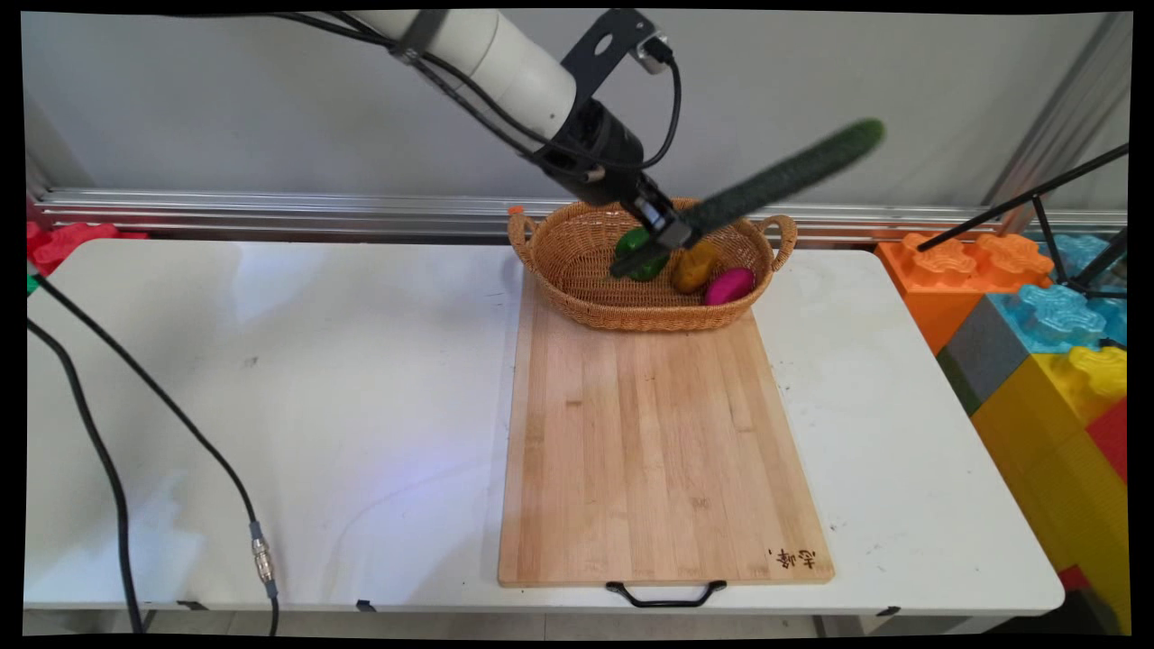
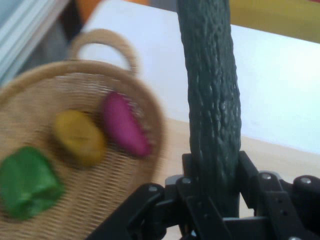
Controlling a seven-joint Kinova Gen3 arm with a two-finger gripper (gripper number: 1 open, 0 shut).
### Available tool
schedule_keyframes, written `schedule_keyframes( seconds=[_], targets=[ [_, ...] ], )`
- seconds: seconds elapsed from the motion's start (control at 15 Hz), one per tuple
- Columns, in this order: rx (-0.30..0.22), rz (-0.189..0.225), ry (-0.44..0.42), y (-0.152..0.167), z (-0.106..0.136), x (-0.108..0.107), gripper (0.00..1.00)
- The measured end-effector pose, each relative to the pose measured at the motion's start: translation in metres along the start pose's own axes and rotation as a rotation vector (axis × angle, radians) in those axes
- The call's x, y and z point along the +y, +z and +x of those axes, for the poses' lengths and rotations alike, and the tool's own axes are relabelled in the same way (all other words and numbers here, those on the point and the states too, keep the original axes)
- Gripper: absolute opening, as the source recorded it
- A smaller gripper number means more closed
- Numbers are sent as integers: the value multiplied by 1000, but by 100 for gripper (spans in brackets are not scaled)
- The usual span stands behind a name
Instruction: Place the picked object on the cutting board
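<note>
A white table [image 1: 270, 406] carries one bamboo cutting board [image 1: 658, 451] with a black handle at its near edge and a small burnt mark, unreadable, in its near right corner. At its far end sits one wicker basket [image 1: 577, 270] holding three pieces: green [image 2: 27, 182], yellow [image 2: 80, 137], magenta [image 2: 125, 125]. Above it the gripper [image 1: 672, 236] clamps one dark cucumber [image 1: 784, 176] by its end, pointing up-right. Coloured blocks [image 1: 1046, 315] stand at right; a grey wall behind.
</note>
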Motion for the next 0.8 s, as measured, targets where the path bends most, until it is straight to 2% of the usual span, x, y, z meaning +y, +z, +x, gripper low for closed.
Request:
schedule_keyframes(
  seconds=[0.27, 0.4, 0.53, 0.8],
  targets=[
    [-38, -125, 58, -12, -11, 26, 0],
    [-58, -170, 89, -15, -21, 33, 0],
    [-68, -182, 117, -13, -27, 34, 0],
    [-94, -168, 178, -5, -47, 24, 0]
  ],
)
